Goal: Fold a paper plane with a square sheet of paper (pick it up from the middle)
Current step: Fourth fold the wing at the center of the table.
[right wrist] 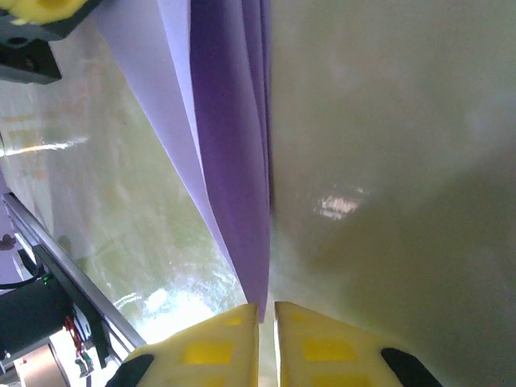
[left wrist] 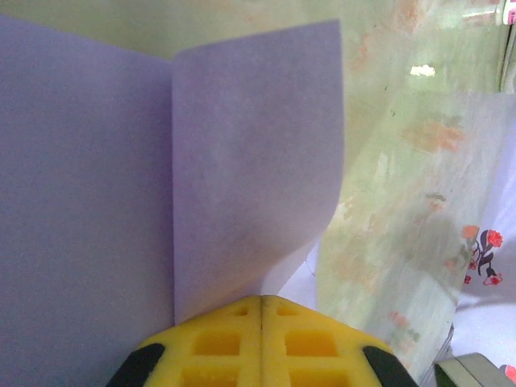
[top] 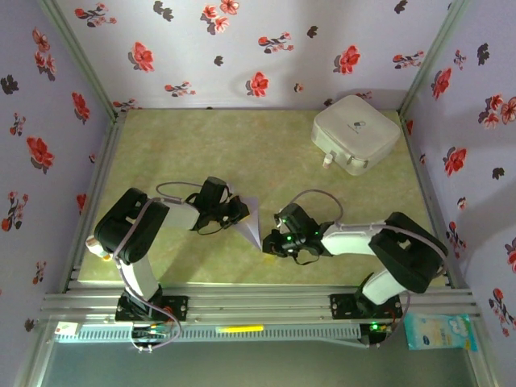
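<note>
Two grippers meet the paper (left wrist: pixel 242 161): the left gripper (left wrist: pixel 262 301) holds down its middle, flaps fanning out beyond the fingers (left wrist: pixel 218 343), while the right gripper (right wrist: pixel 267 306) shows a slit between its fingers at the paper's tip, so I cannot tell whether it grips. Mid-fold, I judge; next the right must close firmly and press along the crease.

Your top camera looks steeply down from above the near edge of the table (top: pixel 242 145). Your wrist cameras sit close behind the left tool (left wrist: pixel 262 303) and the right tool (right wrist: pixel 267 310), facing along them. All three views share the lavender paper sheet (top: pixel 251 218).
</note>
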`<state>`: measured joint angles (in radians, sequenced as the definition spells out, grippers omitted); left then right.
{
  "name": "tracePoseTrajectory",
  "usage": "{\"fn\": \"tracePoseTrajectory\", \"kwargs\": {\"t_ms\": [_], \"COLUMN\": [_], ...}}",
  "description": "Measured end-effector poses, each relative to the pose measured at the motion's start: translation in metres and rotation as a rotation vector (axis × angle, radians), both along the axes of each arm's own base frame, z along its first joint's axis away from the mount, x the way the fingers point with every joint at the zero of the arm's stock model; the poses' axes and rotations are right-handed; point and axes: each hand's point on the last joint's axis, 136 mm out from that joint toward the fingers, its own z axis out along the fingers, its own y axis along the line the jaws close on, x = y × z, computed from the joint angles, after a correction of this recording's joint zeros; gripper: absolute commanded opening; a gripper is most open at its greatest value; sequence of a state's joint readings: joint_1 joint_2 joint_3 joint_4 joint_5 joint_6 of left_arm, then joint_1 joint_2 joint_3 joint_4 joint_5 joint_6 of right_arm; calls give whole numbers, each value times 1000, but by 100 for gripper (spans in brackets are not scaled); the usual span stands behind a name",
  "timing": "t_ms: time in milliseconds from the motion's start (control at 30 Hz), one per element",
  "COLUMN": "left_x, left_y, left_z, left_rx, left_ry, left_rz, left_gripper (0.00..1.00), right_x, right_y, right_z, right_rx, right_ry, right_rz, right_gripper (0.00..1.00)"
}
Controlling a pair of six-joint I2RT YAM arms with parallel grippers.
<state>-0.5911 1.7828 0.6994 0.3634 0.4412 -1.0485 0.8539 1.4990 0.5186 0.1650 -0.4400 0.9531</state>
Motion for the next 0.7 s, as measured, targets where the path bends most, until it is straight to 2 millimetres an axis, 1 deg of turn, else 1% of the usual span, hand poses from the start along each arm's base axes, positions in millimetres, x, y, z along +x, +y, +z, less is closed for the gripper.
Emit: {"fn": "tracePoseTrajectory", "kwargs": {"t_ms": [67,167,267,367,633,700], "left_x": [0,0,0,0,0,0], "left_y": [0,0,0,0,0,0], "left_z": [0,0,0,0,0,0], "left_rx": [-1,-2,-7,-10,-11,-11], "left_ry": [-1,-2,-6,-2,0,0], "left_rz": [0,0,2,7,9,9], "left_gripper": [0,0,0,0,0,0], "right_x": [1,5,12,19,37,40], "right_y": [-4,-12,-14,-7,32,39], "right_z": [8,25,40,46,41,38], "right_rx": [-4,-13,-7,1,16,16], "right_ry": [-18,-70,-119,-126,-92,-87], "right_rz": [-10,-40,-56,-53,-12,-6], "right_gripper": [16,15,8,4,2,2]}}
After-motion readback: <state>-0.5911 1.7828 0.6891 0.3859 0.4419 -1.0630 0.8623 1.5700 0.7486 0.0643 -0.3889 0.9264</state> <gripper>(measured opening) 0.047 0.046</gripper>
